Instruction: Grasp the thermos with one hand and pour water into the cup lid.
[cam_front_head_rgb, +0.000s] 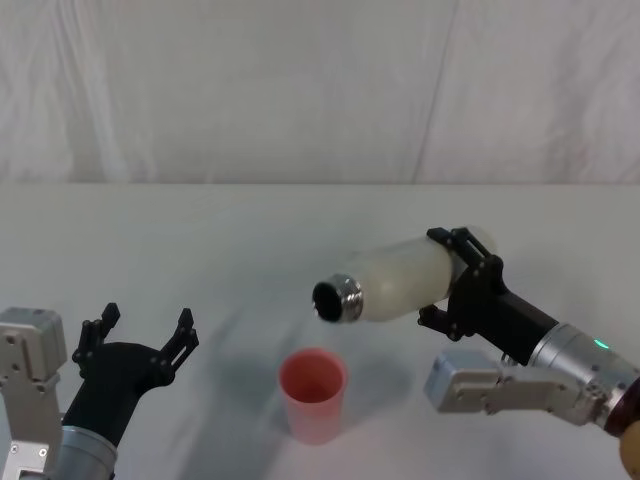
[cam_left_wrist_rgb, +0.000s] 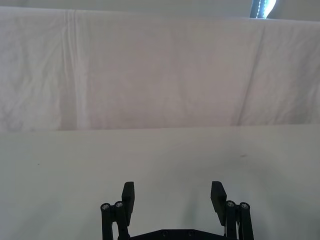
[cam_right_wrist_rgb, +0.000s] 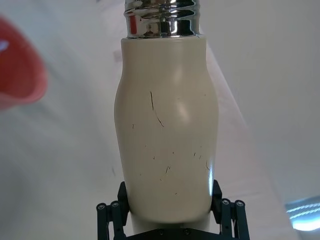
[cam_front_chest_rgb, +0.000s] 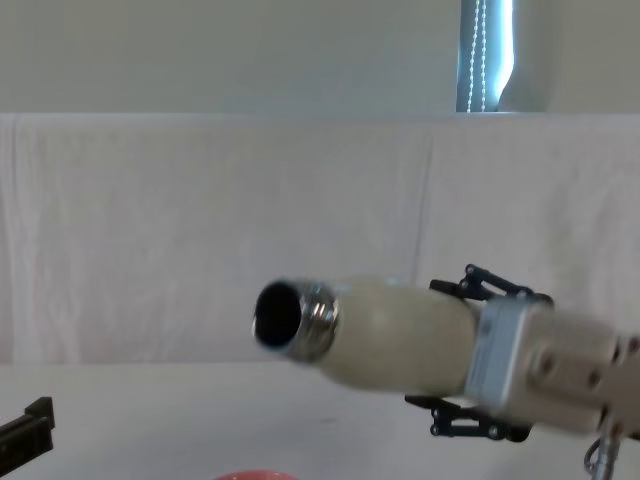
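- Currently: right gripper (cam_front_head_rgb: 452, 280) clamped around the base end of the thermos (cam_front_head_rgb: 405, 278), held off the table (cam_front_head_rgb: 150, 230), tipped nearly horizontal, open steel neck (cam_front_head_rgb: 338, 298) aimed toward 9 o'clock and slightly down in head view.
- Cup lid (cam_front_head_rgb: 313, 392) upright on the table, roughly 6 o'clock from the neck, just below and a bit short of the mouth; no visible stream.
- Same grip in right wrist view: fingers (cam_right_wrist_rgb: 121, 205) pressed on both sides of the cream body (cam_right_wrist_rgb: 165, 135), threaded neck far end, pink rim at the edge (cam_right_wrist_rgb: 20, 65).
- Left gripper (cam_front_head_rgb: 138, 335) parked at 9 to 10 o'clock of the cup lid, spread wide, holding nothing; open jaws also in left wrist view (cam_left_wrist_rgb: 172, 197).
- Handling guess: rigid, matte shell with fine scuffs, probably grippy enough; likely heavyish if filled, weight shifting toward the neck on tilt.
- Hold on the lower body looks sound; steel neck likely slick, better avoided.
- Cup lid looks light, easy to knock over.
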